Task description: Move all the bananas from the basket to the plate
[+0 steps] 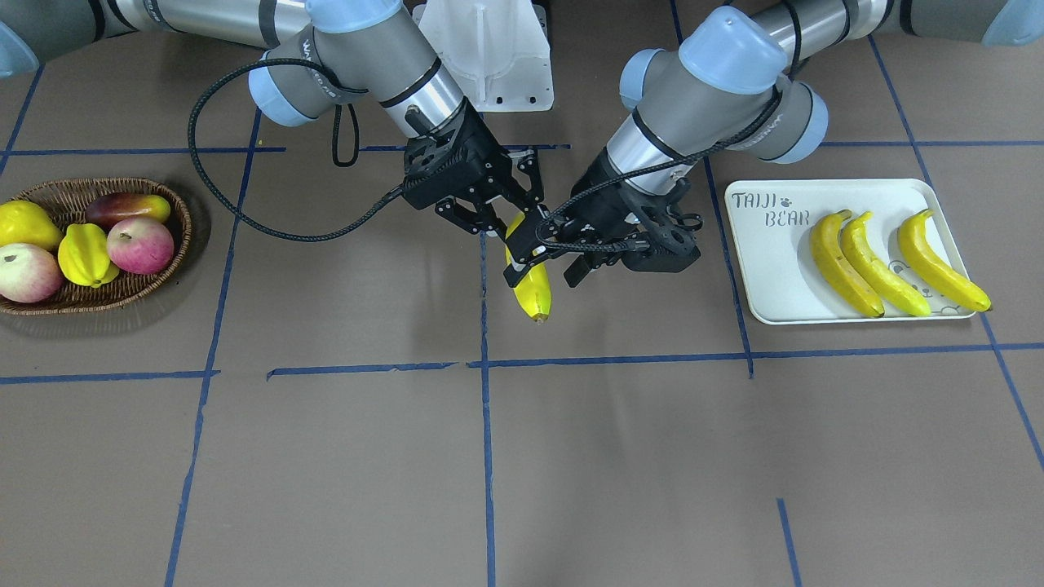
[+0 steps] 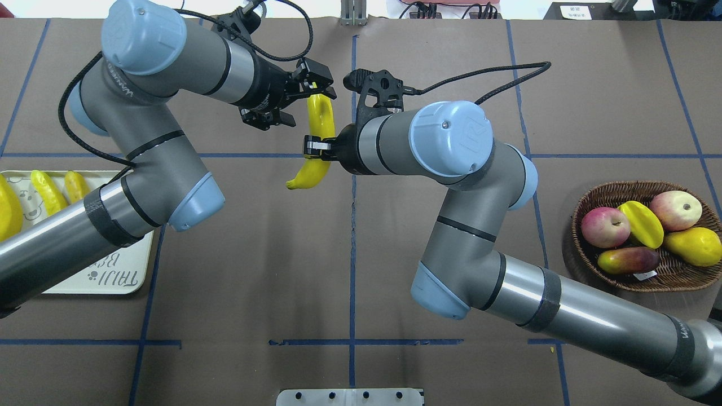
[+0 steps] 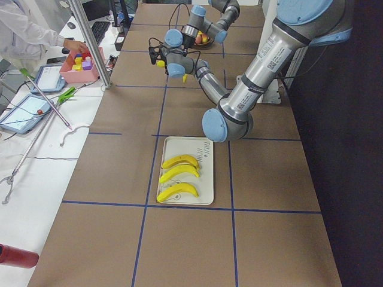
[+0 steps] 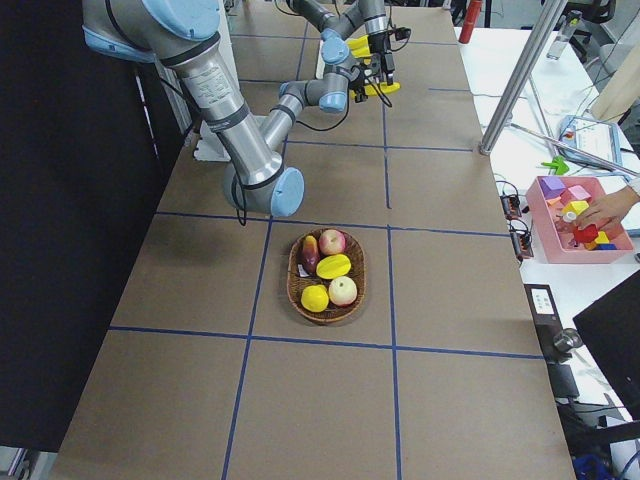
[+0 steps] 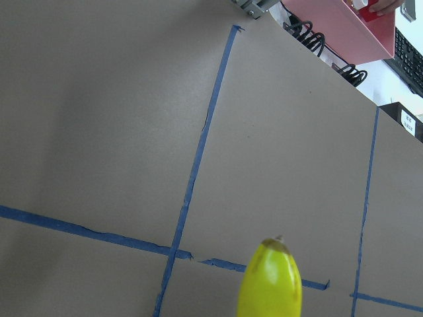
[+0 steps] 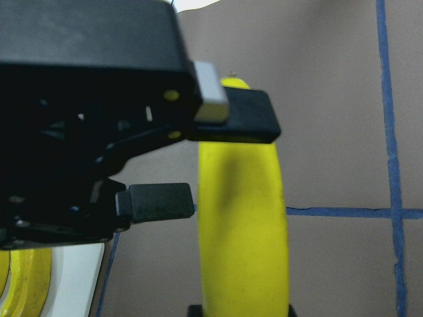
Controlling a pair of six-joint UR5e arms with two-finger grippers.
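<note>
Nearly done; closest in the right wrist view, the right gripper [image 2: 319, 146] has its pads pinched on the lower part of the last banana [image 1: 532, 289], at bottom centre of that frame. The banana hangs off the table at centre of the front view, beside the vertical tape line.

Just beyond, the left gripper [image 1: 546, 274] comes in from frame left with fingers [image 6: 244, 122] spread, one across the banana's upper end, the other beside it; not pinched. I read this as a handover: right holding, left yet to take.

Farther out, the plate [image 1: 767, 273] at right of the front view carries three bananas [image 1: 877, 265] side by side. The basket [image 1: 181, 232] at far left holds other fruit (apples [image 1: 140, 244], starfruit [image 1: 86, 254], pear [image 1: 28, 227]); no banana visible in it. So three of four placed; one left to pass and set down.

Views: front shows all three on the plate; overhead hides much of it under the left arm. Left wrist view gives only the banana tip over bare table, no fingers; side views too small to judge grips.
</note>
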